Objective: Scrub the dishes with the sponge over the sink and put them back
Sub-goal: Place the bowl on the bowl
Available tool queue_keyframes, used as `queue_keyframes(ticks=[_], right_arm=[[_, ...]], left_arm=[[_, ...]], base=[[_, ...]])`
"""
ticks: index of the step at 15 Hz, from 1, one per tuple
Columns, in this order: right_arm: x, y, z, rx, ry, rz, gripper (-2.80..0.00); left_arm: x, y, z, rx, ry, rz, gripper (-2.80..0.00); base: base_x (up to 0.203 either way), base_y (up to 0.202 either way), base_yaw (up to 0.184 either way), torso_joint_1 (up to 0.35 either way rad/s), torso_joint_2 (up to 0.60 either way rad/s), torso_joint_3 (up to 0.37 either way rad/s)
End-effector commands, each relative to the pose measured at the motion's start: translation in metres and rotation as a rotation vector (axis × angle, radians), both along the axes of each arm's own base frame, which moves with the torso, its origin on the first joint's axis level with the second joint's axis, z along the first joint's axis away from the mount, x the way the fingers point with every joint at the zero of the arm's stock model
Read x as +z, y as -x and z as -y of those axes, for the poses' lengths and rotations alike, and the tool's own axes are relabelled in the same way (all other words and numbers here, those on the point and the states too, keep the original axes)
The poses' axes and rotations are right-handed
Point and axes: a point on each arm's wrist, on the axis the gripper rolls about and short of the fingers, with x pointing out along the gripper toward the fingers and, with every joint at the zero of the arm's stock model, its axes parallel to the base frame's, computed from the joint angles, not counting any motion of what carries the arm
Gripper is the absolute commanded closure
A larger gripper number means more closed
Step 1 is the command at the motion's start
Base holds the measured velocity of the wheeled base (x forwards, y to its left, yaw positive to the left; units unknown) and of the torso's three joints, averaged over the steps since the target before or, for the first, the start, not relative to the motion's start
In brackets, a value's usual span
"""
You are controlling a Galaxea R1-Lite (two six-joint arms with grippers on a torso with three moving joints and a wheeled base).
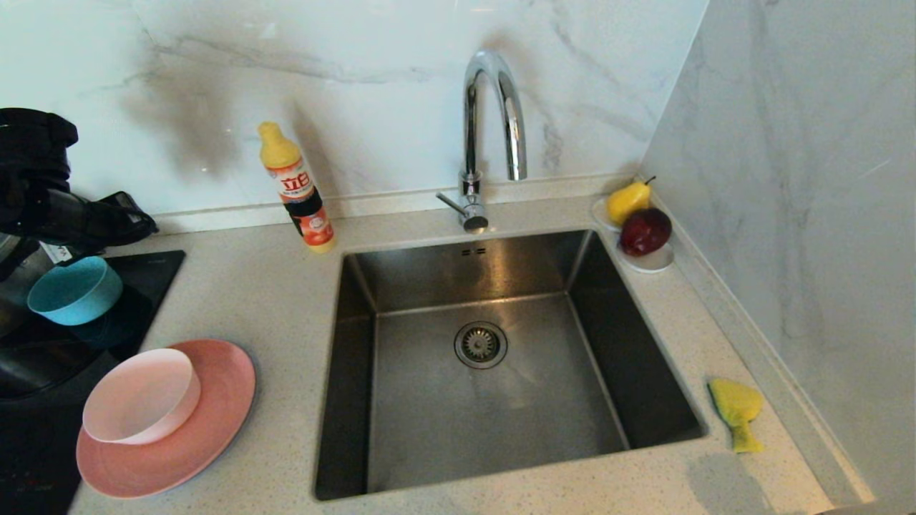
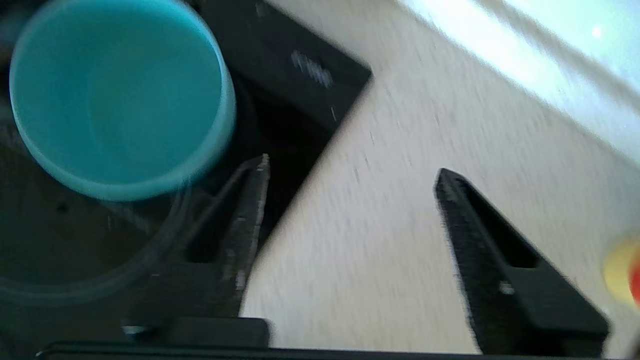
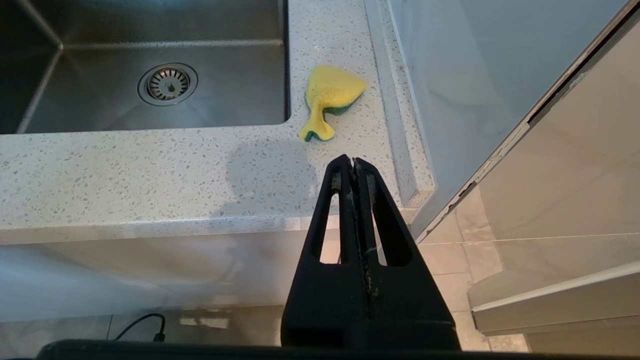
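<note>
Left wrist view shows the left gripper (image 2: 350, 165) with fingers spread and empty, the teal bowl (image 2: 117, 95) just beside one finger on the black hob (image 2: 300, 70). Motion blurs the details. Right gripper (image 3: 354, 161), fingers pressed together, hangs near the sponge (image 3: 330, 97) on the bench (image 3: 150, 175).

Only real lettering I can spot: the detergent bottle (image 1: 296, 187) by the backsplash, left of my sink (image 1: 494, 357). Its white-and-orange label carries two big red Chinese characters, they look like 立白; smaller print below them too tiny to read. White tag on my left arm (image 1: 56, 252) has dark marks, illegible. Faint white marking on the black cooktop (image 2: 312, 70), smeared, can't read. Nothing else lettered.
</note>
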Motion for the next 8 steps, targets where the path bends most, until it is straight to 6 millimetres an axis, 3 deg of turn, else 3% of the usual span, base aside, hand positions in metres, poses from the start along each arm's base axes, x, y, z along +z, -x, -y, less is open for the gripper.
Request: queue_keyframes(ticks=[1,8], right_arm=[[0.000,0.000,0.000,0.000,0.000,-0.003,0.00],[0.000,0.000,0.000,0.000,0.000,-0.002,0.00]], left_arm=[[-0.018,-0.019,-0.019,0.025,0.003,-0.013,-2.80],[-0.038,-0.024,-0.052,0.078,-0.005,0.005,-2.80]], base=[[0.000,0.000,0.000,0.000,0.00,0.000],[0.000,0.000,0.000,0.000,0.00,0.000]])
